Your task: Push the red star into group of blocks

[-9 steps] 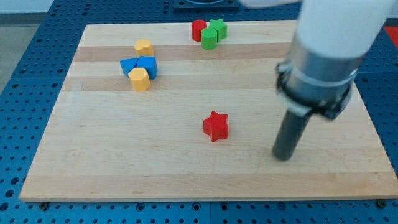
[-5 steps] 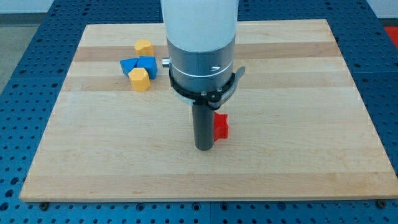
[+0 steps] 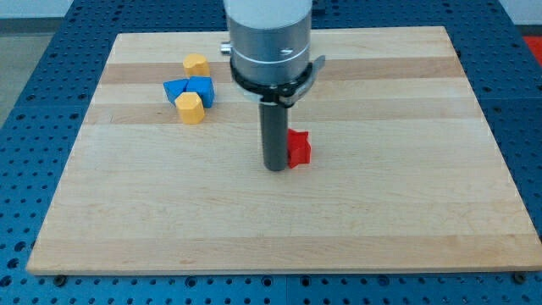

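The red star [image 3: 300,148] lies near the board's middle, its left part hidden behind my rod. My tip [image 3: 275,168] is down on the board, touching the star's left lower side. At the view's upper left lies a group: a yellow block [image 3: 196,63] at the top, two blue blocks [image 3: 201,85] [image 3: 175,89] below it, and a yellow block [image 3: 190,108] against them. The red and green blocks at the view's top are hidden behind the arm.
The wooden board [image 3: 406,212] lies on a blue perforated table [image 3: 34,102]. The arm's wide white and grey body [image 3: 268,42] covers the board's top middle.
My tip swept from the view's right to the star's left, then moved up the view. The star has shifted a little toward the view's top.
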Action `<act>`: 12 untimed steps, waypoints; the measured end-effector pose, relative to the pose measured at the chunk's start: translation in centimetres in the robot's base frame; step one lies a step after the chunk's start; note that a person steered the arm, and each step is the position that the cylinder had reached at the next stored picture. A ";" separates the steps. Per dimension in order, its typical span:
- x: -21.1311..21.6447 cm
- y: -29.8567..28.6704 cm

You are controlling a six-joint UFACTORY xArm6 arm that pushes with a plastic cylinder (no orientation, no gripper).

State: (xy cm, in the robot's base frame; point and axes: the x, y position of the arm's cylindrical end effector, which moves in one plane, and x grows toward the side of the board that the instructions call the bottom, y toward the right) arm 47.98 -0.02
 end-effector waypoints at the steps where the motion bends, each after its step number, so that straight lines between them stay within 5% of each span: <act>1: -0.1 3.3; 5: -8.1 5.8; 8: -14.3 1.3; 11: -14.7 0.5; 12: -11.4 0.6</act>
